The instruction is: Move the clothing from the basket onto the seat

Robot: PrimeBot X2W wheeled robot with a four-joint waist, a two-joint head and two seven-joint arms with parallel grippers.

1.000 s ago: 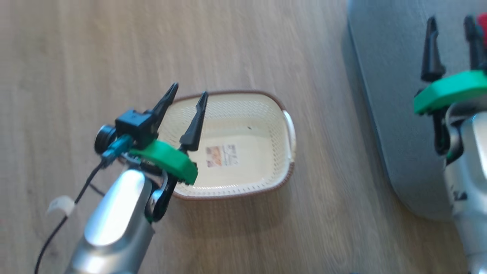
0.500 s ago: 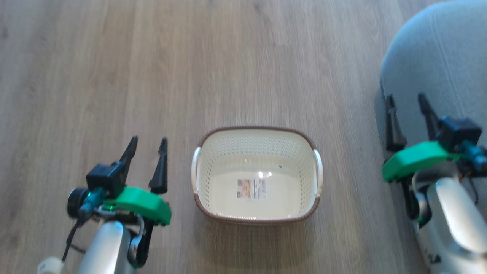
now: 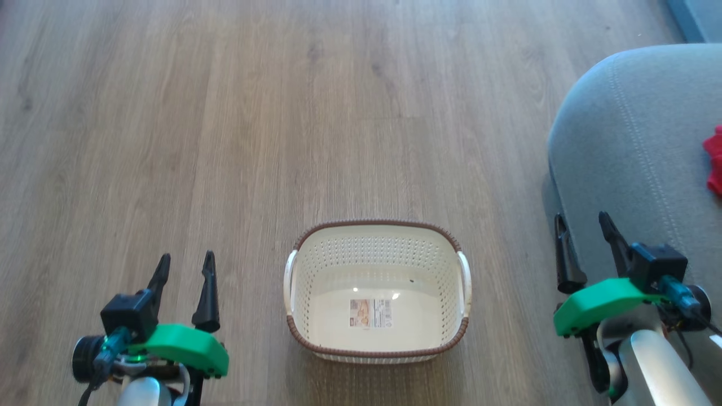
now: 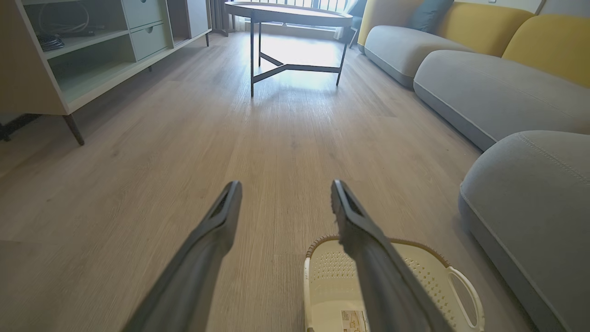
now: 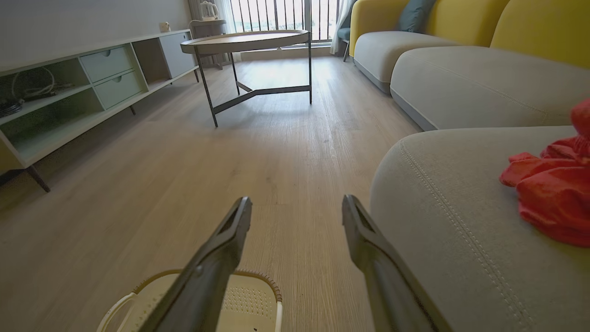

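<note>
Near you, the left gripper [image 3: 186, 256] and the right gripper [image 3: 581, 217] both stand wide and hold nothing. Between them the basket [image 3: 375, 222] sits on the floor [image 3: 282, 113], long axis left to right, just a label [image 3: 370, 313] inside. Farther right, the clothing [image 3: 715, 163] lies on the seat [image 3: 620, 141], ahead-right of the right gripper, the nearer one. The right wrist view shows a crumpled heap; the head view, a red edge. I judge no move remains.

The left gripper [image 3: 187, 256] and the right gripper [image 3: 580, 216] sit low at either side, both spread wide and pointing forward.
</note>
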